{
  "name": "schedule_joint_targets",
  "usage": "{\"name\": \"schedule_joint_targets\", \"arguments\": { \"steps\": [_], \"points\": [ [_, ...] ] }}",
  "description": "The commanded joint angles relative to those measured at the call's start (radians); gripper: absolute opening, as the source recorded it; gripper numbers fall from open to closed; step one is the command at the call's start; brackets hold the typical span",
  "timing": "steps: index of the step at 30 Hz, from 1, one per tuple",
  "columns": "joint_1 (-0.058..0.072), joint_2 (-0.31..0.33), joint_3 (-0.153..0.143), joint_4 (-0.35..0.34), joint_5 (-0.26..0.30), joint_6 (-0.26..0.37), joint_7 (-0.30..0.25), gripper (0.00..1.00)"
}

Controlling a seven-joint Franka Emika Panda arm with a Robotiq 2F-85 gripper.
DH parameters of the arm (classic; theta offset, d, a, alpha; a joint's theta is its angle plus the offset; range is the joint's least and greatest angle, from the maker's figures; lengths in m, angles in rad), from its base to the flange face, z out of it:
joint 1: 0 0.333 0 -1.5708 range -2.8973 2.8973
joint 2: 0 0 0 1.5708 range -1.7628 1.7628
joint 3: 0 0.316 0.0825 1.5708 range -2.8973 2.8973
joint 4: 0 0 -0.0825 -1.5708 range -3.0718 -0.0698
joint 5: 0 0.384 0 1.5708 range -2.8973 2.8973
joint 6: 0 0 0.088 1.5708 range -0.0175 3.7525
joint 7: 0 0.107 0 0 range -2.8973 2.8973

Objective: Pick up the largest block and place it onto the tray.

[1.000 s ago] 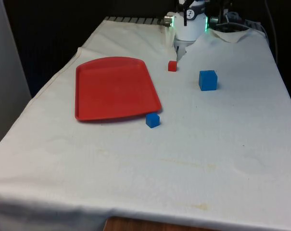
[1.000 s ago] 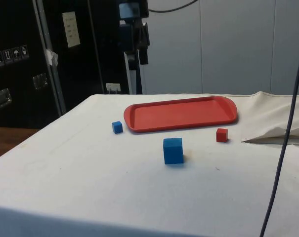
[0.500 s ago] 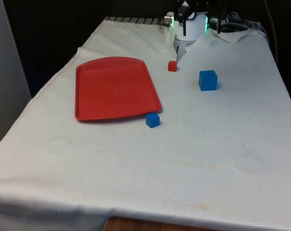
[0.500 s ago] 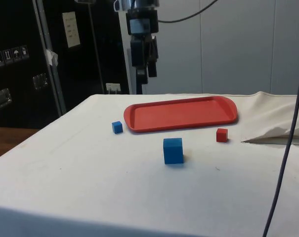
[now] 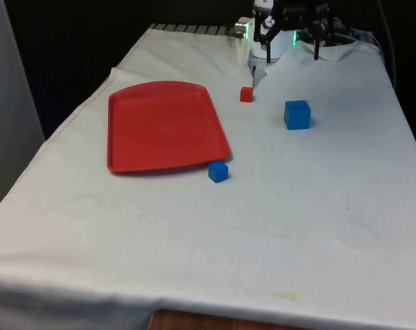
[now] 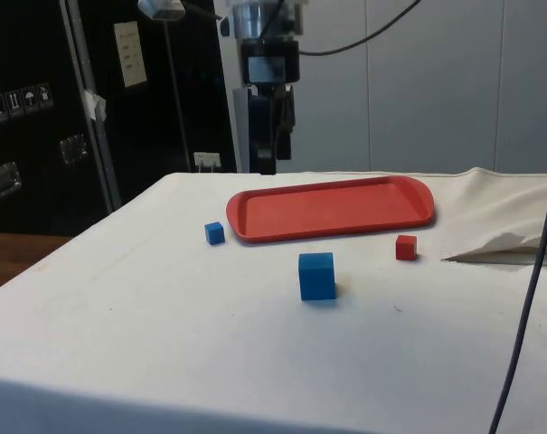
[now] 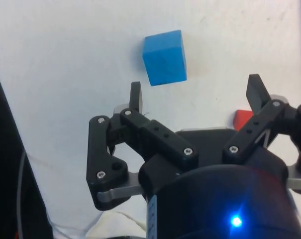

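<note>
Jaws spread wide and holding nothing, the gripper (image 7: pixel 195 92) hangs high above the white cloth (image 5: pixel 276 220), its 2 fingers (image 7: pixel 136 97) well apart in the wrist view, with the large blue block (image 7: pixel 163 57) lying on the cloth beyond their tips. In the front view the gripper (image 5: pixel 292 36) sits at the table's far end; in the side view it (image 6: pixel 271 152) hangs nearer the camera than the red tray (image 6: pixel 332 208).

The large blue block (image 5: pixel 297 114), biggest of 3, rests on the cloth toward the front view's right, well apart from the red tray (image 5: pixel 163 126). A small red block (image 5: pixel 246 94) lies near the tray's far corner, and a small blue block (image 5: pixel 219 171) sits just beside its near corner.

The target looks like a light, rigid cube with flat, smooth faces, unlikely to deform or break. A square grip across 2 opposite side faces, fingers low enough to reach the mid-height, should hold it; a corner-to-corner pinch could let it twist out.
</note>
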Motion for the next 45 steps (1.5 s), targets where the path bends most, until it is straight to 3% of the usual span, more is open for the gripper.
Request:
{"name": "schedule_joint_targets", "arguments": {
  "steps": [1, 12, 14, 28, 33, 41, 42, 45],
  "points": [
    [0.0, -0.002, 0.002, -0.009, -0.004, 0.022, 0.01, 1.0],
    [0.002, 0.007, 0.014, -0.046, 0.002, 0.079, 0.007, 1.0],
    [0.0, 0.006, 0.013, -0.043, 0.001, 0.065, 0.001, 1.0],
    [0.002, 0.036, 0.06, -0.089, 0.0, 0.139, 0.037, 1.0],
    [0.0, 0.037, 0.068, -0.098, 0.001, 0.138, 0.033, 1.0],
    [0.001, 0.078, 0.086, -0.131, 0.017, 0.239, 0.036, 1.0],
    [0.0, 0.08, 0.085, -0.12, 0.01, 0.215, 0.037, 1.0],
    [0.001, 0.086, 0.088, -0.146, 0.016, 0.275, 0.036, 1.0]
  ]
}}
